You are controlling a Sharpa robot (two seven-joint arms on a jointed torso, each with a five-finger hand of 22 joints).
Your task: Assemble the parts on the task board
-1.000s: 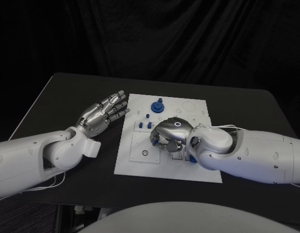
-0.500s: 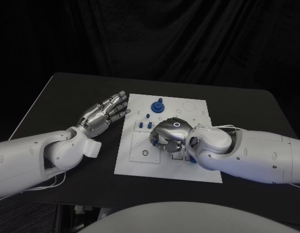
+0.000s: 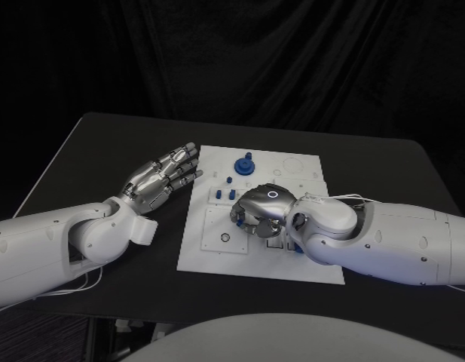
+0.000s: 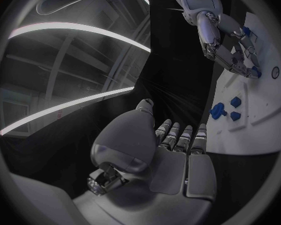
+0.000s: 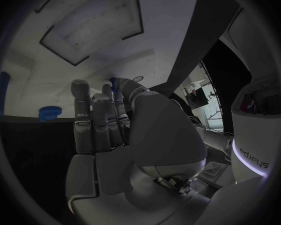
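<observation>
The task board (image 3: 216, 256) lies in the middle of the black table (image 3: 91, 143). Over the near-middle part of the board is the right hand (image 3: 263, 211), knuckles up and fingers curled down close together. In the right wrist view its fingertips (image 5: 118, 87) meet around a small blue part (image 5: 113, 80), pinching it.

Just beyond this hand, on the board, stand small blue pegs (image 3: 224, 194). Farther away, near the board's far edge, stands a bigger blue knob (image 3: 244, 164).

Beside the board's left edge the left hand (image 3: 158, 178) hovers with straight, slightly spread fingers, holding nothing.
</observation>
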